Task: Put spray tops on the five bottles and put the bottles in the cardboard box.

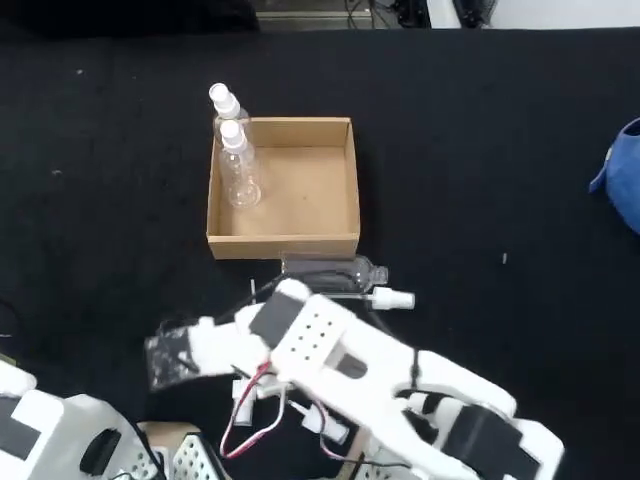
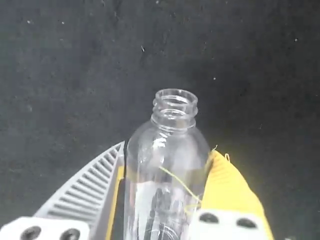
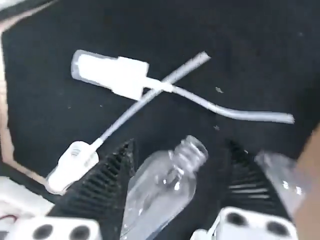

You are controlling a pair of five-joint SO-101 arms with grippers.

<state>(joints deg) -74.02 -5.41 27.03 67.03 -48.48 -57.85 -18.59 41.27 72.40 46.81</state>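
In the high view, the cardboard box point(image 1: 283, 245) sits mid-table on the black mat point(image 1: 500, 150). One capped bottle point(image 1: 238, 165) stands inside against its left wall. A second capped bottle point(image 1: 225, 102) stands at the far left corner, right at the rim. A bare bottle point(image 1: 330, 270) lies just in front of the box, and a loose spray top point(image 1: 392, 298) lies beside the white arm there.

My left gripper point(image 2: 169, 150) is clamped on an uncapped bottle point(image 2: 165, 170). Its jaws press both sides of the body, and the open threaded neck points straight out past the fingertips, over bare mat.

My right gripper point(image 3: 181, 145) is spread wide. Its black jaws straddle another open-necked bottle point(image 3: 160, 187), whose long axis runs in line with the jaws, neck pointing away from the wrist. That view is smeared, so I cannot say whether either jaw touches it.

Beyond that neck, two tops lie on the mat with their dip tubes crossing: a farther top point(image 3: 112, 72) and a nearer top point(image 3: 70, 165) off to one side.

I judge two bottles finished and three to go. The tops lie ahead of my right jaws, so the right arm is the nearer one to fetch a top. The tube must then line up with the neck axis of the bottle my left arm holds.
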